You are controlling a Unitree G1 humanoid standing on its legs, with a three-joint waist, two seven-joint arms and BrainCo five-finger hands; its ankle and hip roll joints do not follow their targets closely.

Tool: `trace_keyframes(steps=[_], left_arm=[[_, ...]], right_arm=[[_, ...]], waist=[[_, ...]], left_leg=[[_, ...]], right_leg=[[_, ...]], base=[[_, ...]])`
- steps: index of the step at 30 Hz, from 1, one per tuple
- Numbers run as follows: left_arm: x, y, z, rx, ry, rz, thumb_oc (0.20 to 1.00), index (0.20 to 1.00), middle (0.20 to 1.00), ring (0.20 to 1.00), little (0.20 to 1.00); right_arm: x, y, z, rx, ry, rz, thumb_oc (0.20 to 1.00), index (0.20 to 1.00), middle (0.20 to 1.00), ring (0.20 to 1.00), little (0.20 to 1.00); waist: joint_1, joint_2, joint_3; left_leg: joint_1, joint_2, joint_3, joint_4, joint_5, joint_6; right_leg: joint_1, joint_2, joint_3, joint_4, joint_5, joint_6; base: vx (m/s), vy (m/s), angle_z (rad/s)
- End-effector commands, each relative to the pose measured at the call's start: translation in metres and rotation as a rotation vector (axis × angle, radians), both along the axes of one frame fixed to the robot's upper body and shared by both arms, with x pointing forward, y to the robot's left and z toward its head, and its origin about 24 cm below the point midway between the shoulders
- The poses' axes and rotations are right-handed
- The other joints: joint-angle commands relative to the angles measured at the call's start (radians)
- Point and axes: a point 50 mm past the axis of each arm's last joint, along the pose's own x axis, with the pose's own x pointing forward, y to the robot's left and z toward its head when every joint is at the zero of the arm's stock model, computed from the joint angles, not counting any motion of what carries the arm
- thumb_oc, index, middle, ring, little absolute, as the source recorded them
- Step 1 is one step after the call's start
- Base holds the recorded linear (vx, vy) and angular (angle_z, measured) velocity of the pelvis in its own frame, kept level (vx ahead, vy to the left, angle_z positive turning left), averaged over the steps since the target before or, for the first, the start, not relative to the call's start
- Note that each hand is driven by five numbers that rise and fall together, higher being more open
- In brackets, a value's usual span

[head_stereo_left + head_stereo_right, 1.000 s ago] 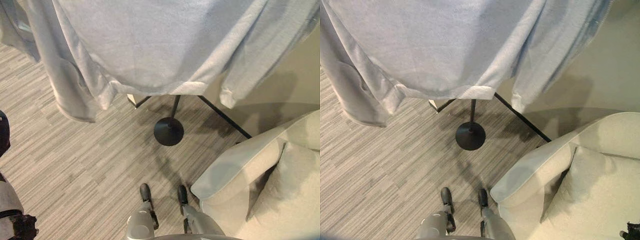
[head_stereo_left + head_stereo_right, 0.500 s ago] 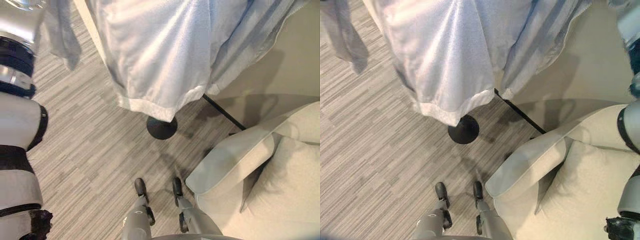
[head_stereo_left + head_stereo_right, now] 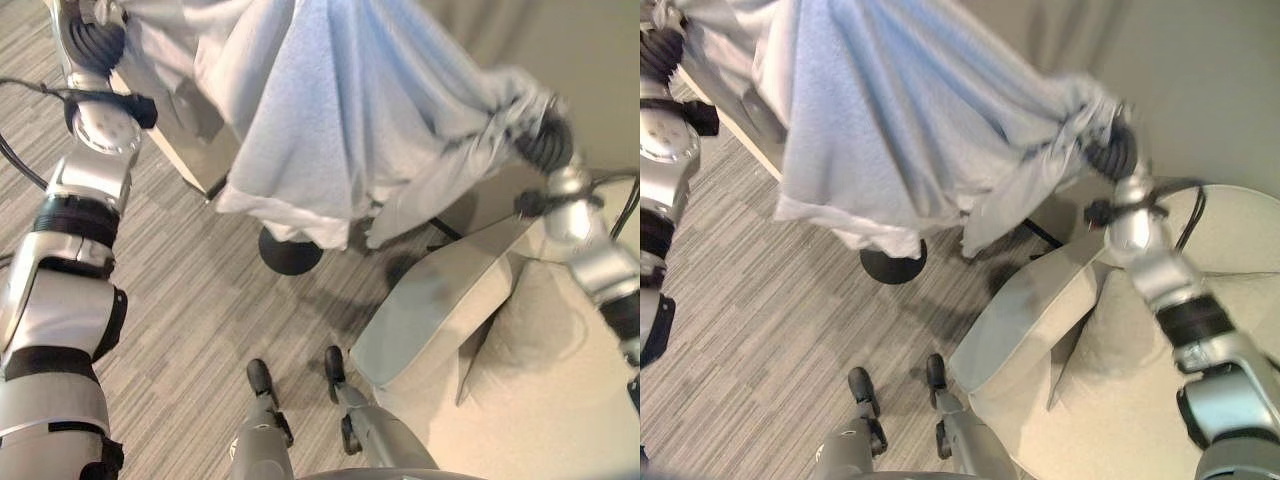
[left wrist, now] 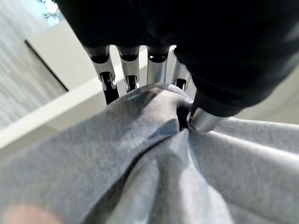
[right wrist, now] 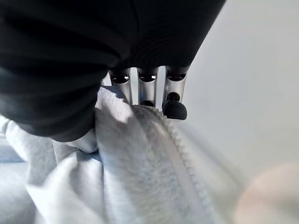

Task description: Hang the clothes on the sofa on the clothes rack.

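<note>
Grey garment (image 3: 330,130) hung on the rack, off the sofa (image 3: 520,360), stretched between left hand (image 3: 95,35) and right hand (image 3: 1115,150), fingers of both clenched on cloth. Rack base (image 3: 290,250) stands below; letting go remains.

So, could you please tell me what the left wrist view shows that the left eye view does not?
Left wrist view alone: from close up, the left robot hand has its silver fingers and thumb curled into a bunched fold of the grey garment.

Left eye view alone: the round black base of the clothes rack on the striped floor, the beige sofa with its cushion, and the right robot hand gripping the garment's other side.

Both: the same pale garment, held by the left robot hand.
</note>
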Motion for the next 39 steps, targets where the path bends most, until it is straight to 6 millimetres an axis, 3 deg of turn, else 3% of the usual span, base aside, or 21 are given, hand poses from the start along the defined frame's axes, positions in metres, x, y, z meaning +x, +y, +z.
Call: trace_keyframes(steps=[1,4,5,6,7,8,9,14,17,19,23,26,30,31,33,34,35,36,37,38,39], left_arm=[[-0.003,-0.004,0.028,-0.001,-0.122,0.011,0.200,0.200,0.200,0.200,0.200],[0.000,-0.009,0.010,-0.035,-0.101,-0.021,0.200,0.200,0.200,0.200,0.200],[0.002,-0.014,0.000,-0.068,-0.093,-0.051,0.200,0.200,0.200,0.200,0.200],[0.002,-0.016,-0.004,-0.088,-0.096,-0.070,0.200,0.200,0.200,0.200,0.200],[0.002,-0.016,-0.005,-0.088,-0.096,-0.069,0.200,0.200,0.200,0.200,0.200],[0.003,-0.021,-0.009,-0.106,-0.095,-0.098,0.595,0.595,0.595,0.595,0.595],[0.003,-0.023,-0.013,-0.120,-0.092,-0.108,1.000,1.000,1.000,1.000,1.000],[0.000,-0.035,-0.045,-0.205,-0.063,-0.219,1.000,1.000,1.000,1.000,1.000],[0.000,-0.035,-0.045,-0.206,-0.062,-0.219,1.000,1.000,1.000,1.000,1.000],[-0.009,-0.032,-0.064,-0.262,-0.049,-0.260,1.000,1.000,1.000,1.000,1.000],[-0.017,-0.024,-0.070,-0.279,-0.052,-0.261,1.000,1.000,1.000,1.000,1.000],[-0.035,-0.007,-0.085,-0.346,-0.074,-0.248,1.000,1.000,1.000,1.000,1.000],[-0.052,0.005,-0.101,-0.409,-0.096,-0.215,1.000,1.000,1.000,1.000,1.000],[-0.093,0.031,-0.152,-0.499,-0.021,-0.091,1.000,1.000,1.000,1.000,1.000],[-0.101,0.035,-0.162,-0.519,-0.003,-0.071,1.000,1.000,1.000,1.000,1.000],[-0.125,0.048,-0.193,-0.527,0.103,0.019,1.000,1.000,1.000,1.000,1.000],[-0.135,0.050,-0.204,-0.529,0.148,0.045,1.000,1.000,1.000,1.000,1.000],[-0.160,0.050,-0.243,-0.627,0.254,0.102,1.000,1.000,1.000,1.000,1.000],[-0.160,0.050,-0.244,-0.627,0.254,0.102,1.000,1.000,1.000,1.000,1.000],[-0.181,0.050,-0.273,-0.665,0.370,0.161,1.000,1.000,1.000,1.000,1.000],[-0.192,0.047,-0.291,-0.704,0.431,0.183,1.000,1.000,1.000,1.000,1.000]], right_arm=[[0.005,-0.031,0.029,0.035,-0.094,-0.119,0.200,0.200,0.200,0.200,0.200],[0.006,-0.014,0.012,0.063,-0.060,-0.051,0.200,0.200,0.200,0.200,0.200],[0.006,0.000,0.002,0.091,-0.033,0.014,0.200,0.200,0.200,0.200,0.200],[0.006,0.005,-0.001,0.096,-0.028,0.034,0.495,0.495,0.495,0.495,0.495],[0.006,0.006,-0.001,0.095,-0.027,0.035,0.680,0.680,0.680,0.680,0.680],[0.006,0.012,-0.006,0.109,-0.011,0.065,1.000,1.000,1.000,1.000,1.000],[0.006,0.017,-0.010,0.141,-0.002,0.087,1.000,1.000,1.000,1.000,1.000],[0.003,0.024,-0.024,0.214,0.046,0.136,1.000,1.000,1.000,1.000,1.000],[0.002,0.024,-0.024,0.214,0.047,0.136,1.000,1.000,1.000,1.000,1.000],[-0.005,0.003,-0.016,0.199,0.009,0.068,1.000,1.000,1.000,1.000,1.000],[-0.013,-0.014,-0.003,0.143,-0.041,0.005,1.000,1.000,1.000,1.000,1.000],[-0.036,-0.039,0.019,0.101,-0.158,-0.083,1.000,1.000,1.000,1.000,1.000],[-0.057,-0.062,0.029,0.080,-0.233,-0.196,1.000,1.000,1.000,1.000,1.000],[-0.102,-0.113,0.027,0.016,-0.273,-0.491,1.000,1.000,1.000,1.000,1.000],[-0.110,-0.121,0.023,0.019,-0.259,-0.533,1.000,1.000,1.000,1.000,1.000],[-0.134,-0.150,0.005,0.037,-0.206,-0.696,1.000,1.000,1.000,1.000,1.000],[-0.143,-0.158,-0.001,0.021,-0.177,-0.750,1.000,1.000,1.000,1.000,1.000],[-0.168,-0.180,-0.022,0.053,-0.096,-0.893,1.000,1.000,1.000,1.000,1.000],[-0.168,-0.180,-0.022,0.053,-0.095,-0.893,1.000,1.000,1.000,1.000,1.000],[-0.187,-0.196,-0.051,0.100,0.013,-1.003,1.000,1.000,1.000,1.000,1.000],[-0.198,-0.204,-0.064,0.123,0.067,-1.064,1.000,1.000,1.000,1.000,1.000]], waist=[[0.028,0.053,0.061],[0.033,0.061,0.061],[0.038,0.065,0.064],[0.040,0.068,0.063],[0.040,0.068,0.063],[0.042,0.071,0.063],[0.045,0.073,0.063],[0.057,0.083,0.056],[0.057,0.083,0.055],[0.062,0.087,0.041],[0.063,0.091,0.025],[0.065,0.099,-0.009],[0.064,0.107,-0.030],[0.056,0.116,-0.061],[0.055,0.117,-0.067],[0.047,0.120,-0.074],[0.048,0.120,-0.081],[0.039,0.123,-0.090],[0.040,0.123,-0.091],[0.033,0.127,-0.093],[0.031,0.127,-0.098]], left_leg=[[0.062,-0.020,-0.028,-0.005,-0.116,-0.048],[0.067,-0.027,-0.030,-0.003,-0.117,-0.043],[0.070,-0.030,-0.030,0.000,-0.116,-0.041],[0.072,-0.031,-0.032,0.000,-0.117,-0.040],[0.073,-0.031,-0.032,0.000,-0.117,-0.040],[0.075,-0.033,-0.033,0.001,-0.118,-0.038],[0.078,-0.033,-0.034,0.002,-0.118,-0.037],[0.103,-0.038,-0.038,0.012,-0.129,-0.029],[0.103,-0.038,-0.038,0.011,-0.129,-0.029],[0.135,-0.041,-0.031,0.015,-0.140,-0.025],[0.155,-0.041,-0.029,0.014,-0.144,-0.024],[0.196,-0.043,-0.027,0.011,-0.150,-0.024],[0.225,-0.049,-0.026,0.012,-0.161,-0.023],[0.267,-0.058,-0.032,0.018,-0.179,-0.019],[0.273,-0.060,-0.030,0.019,-0.181,-0.019],[0.291,-0.059,-0.029,0.019,-0.191,-0.019],[0.290,-0.059,-0.027,0.020,-0.184,-0.018],[0.300,-0.059,-0.024,0.018,-0.185,-0.017],[0.299,-0.059,-0.024,0.017,-0.184,-0.017],[0.309,-0.058,-0.022,0.016,-0.193,-0.015],[0.308,-0.057,-0.017,0.016,-0.187,-0.014]], right_leg=[[-0.003,-0.034,-0.031,0.049,-0.069,0.137],[-0.002,-0.038,-0.036,0.059,-0.079,0.137],[0.000,-0.042,-0.038,0.065,-0.083,0.137],[0.001,-0.043,-0.038,0.069,-0.086,0.137],[0.001,-0.043,-0.038,0.069,-0.086,0.137],[0.003,-0.045,-0.040,0.071,-0.089,0.137],[0.005,-0.046,-0.041,0.076,-0.092,0.137],[0.025,-0.054,-0.048,0.097,-0.116,0.137],[0.026,-0.054,-0.048,0.097,-0.116,0.137],[0.045,-0.058,-0.052,0.105,-0.131,0.137],[0.063,-0.061,-0.056,0.107,-0.140,0.137],[0.091,-0.067,-0.069,0.118,-0.160,0.137],[0.116,-0.072,-0.072,0.125,-0.174,0.134],[0.154,-0.077,-0.075,0.145,-0.198,0.129],[0.160,-0.077,-0.074,0.144,-0.200,0.128],[0.175,-0.077,-0.077,0.150,-0.211,0.127],[0.174,-0.077,-0.075,0.148,-0.204,0.125],[0.181,-0.077,-0.074,0.149,-0.206,0.124],[0.180,-0.077,-0.074,0.148,-0.205,0.124],[0.188,-0.076,-0.075,0.151,-0.212,0.126],[0.186,-0.076,-0.071,0.148,-0.205,0.123]], base=[[-0.01,-0.005,-0.10],[-0.01,-0.002,0.10],[-0.03,0.011,0.10],[-0.03,0.011,0.10],[-0.01,0.008,0.13],[-0.02,-0.003,0.14],[-0.03,-0.008,0.09],[-0.02,-0.004,0.00],[-0.01,-0.005,0.00],[-0.04,-0.036,-0.02],[0.00,-0.017,0.03],[0.06,-0.025,0.08],[0.04,-0.023,0.06],[0.10,-0.045,0.10],[0.07,-0.026,0.13],[0.03,-0.020,0.03],[0.04,-0.027,0.08],[0.00,-0.017,0.04],[0.03,-0.002,0.18],[0.00,-0.007,0.03],[0.00,0.000,0.00]])
